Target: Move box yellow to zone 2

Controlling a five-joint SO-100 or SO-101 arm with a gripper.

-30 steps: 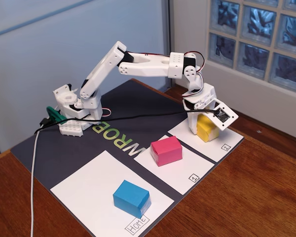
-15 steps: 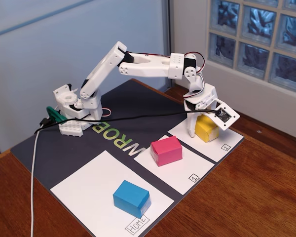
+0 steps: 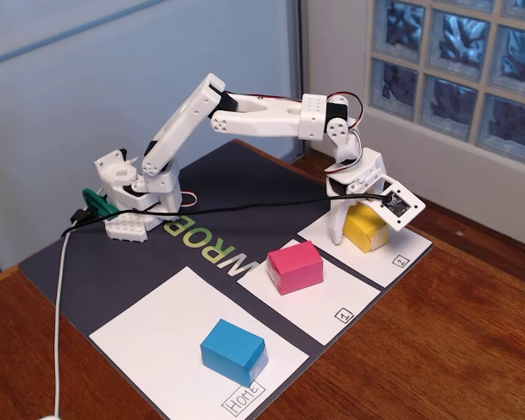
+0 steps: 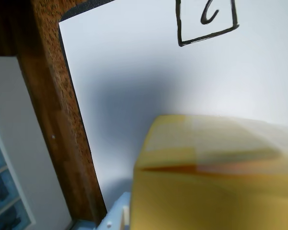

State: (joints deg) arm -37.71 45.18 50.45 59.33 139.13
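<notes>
Item: box yellow (image 3: 365,227), now resting on zone 2 (image 3: 394,254); my gripper (image 3: 354,229) has spread its jaws since a second ago; delivery looks complete, I retreat next

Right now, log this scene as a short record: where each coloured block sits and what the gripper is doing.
small bright yellow paper-wrapped block: resting on the white paper sheet marked 2
pink block: on the white sheet marked 1
blue block: on the larger white sheet marked Home
white two-finger gripper: low around the yellow block, fingers spread
task state: yellow block is in its zone
</notes>
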